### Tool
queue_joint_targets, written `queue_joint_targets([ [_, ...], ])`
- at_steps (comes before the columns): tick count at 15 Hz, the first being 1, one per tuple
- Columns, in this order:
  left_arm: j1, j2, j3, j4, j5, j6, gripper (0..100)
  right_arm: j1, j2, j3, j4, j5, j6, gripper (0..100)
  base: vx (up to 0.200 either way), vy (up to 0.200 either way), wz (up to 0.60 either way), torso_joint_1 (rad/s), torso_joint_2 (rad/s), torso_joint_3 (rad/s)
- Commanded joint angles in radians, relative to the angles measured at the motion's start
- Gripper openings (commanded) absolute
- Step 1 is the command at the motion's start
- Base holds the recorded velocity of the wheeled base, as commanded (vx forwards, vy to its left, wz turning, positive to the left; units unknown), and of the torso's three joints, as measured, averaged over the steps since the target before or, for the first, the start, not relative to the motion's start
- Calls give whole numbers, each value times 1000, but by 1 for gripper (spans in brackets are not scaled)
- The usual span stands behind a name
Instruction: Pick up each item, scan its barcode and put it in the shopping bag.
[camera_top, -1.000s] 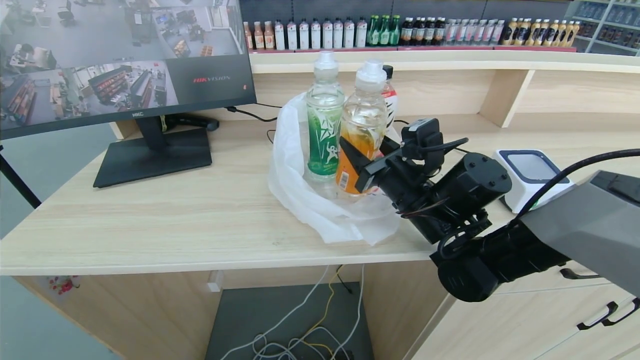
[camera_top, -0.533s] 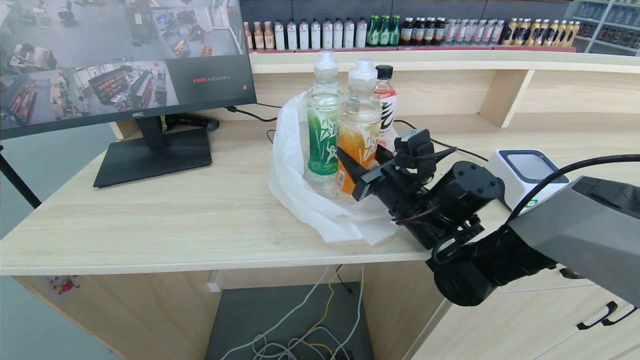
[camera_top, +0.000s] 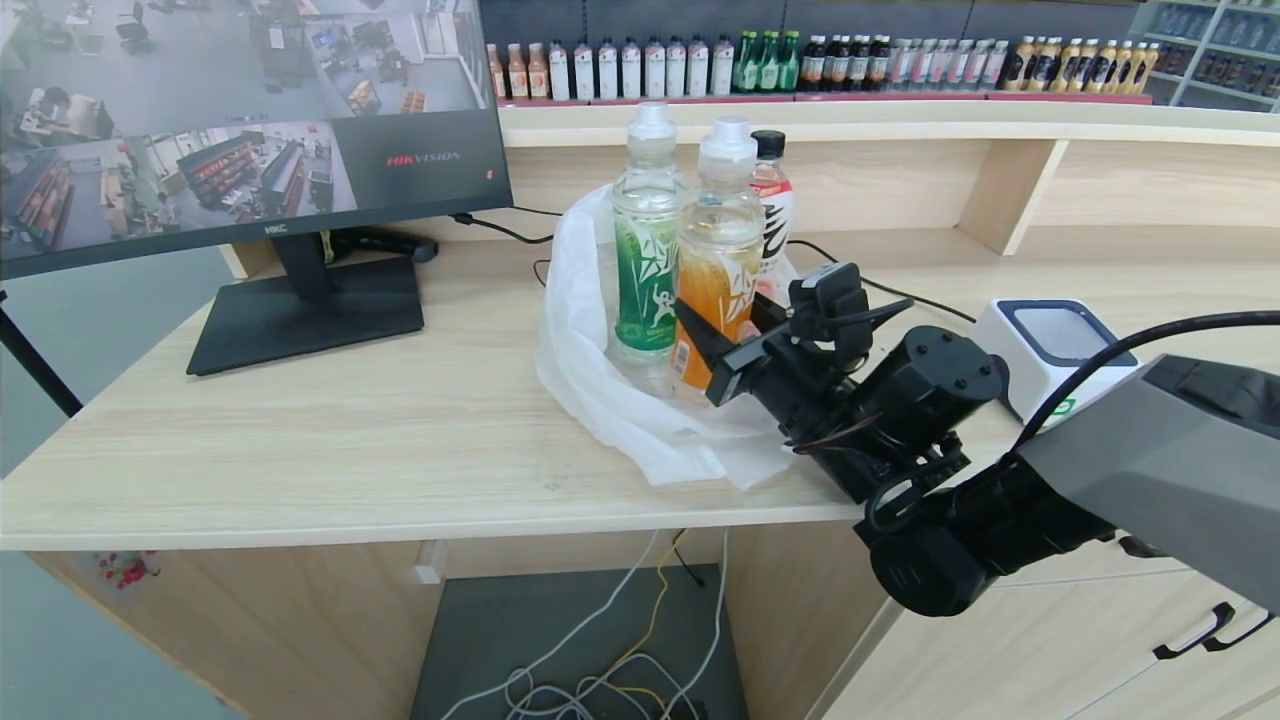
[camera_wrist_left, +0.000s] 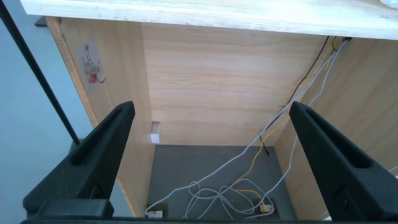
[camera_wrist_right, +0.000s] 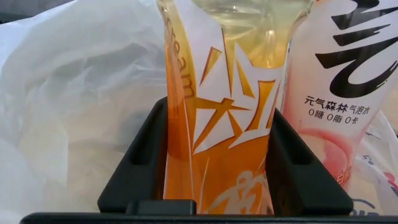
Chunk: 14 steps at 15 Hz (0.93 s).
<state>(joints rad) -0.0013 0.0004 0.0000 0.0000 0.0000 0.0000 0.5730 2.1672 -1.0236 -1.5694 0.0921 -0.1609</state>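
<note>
Wood counter (camera_top: 300, 440) — monitor (camera_top: 240, 120), stocked shelf (camera_top: 800, 62) behind.

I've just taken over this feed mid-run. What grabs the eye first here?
The right gripper is clamped on an orange bottle standing upright in the white shopping bag at mid-counter. A green bottle stands beside it on the robot's left, and a black-capped white bottle stands behind. The scanner sits to the right of the bag, and a big monitor is on the left.
</note>
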Motion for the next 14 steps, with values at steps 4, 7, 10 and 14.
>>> queue_joint_targets([
  [4,1,0,0,0,0,0,100,1,-3,-6,-1,0,0,0,0,0,0,0,0,0],
  [7,0,0,0,0,0,0,100,1,-4,-9,-1,0,7,0,0,0,0,0,0,0],
  [10,0,0,0,0,0,0,100,-2,-9,-7,-1,1,23,100,0,0,0,0,0,0],
  [14,0,0,0,0,0,0,100,2,-10,-3,-1,1,24,100,0,0,0,0,0,0],
])
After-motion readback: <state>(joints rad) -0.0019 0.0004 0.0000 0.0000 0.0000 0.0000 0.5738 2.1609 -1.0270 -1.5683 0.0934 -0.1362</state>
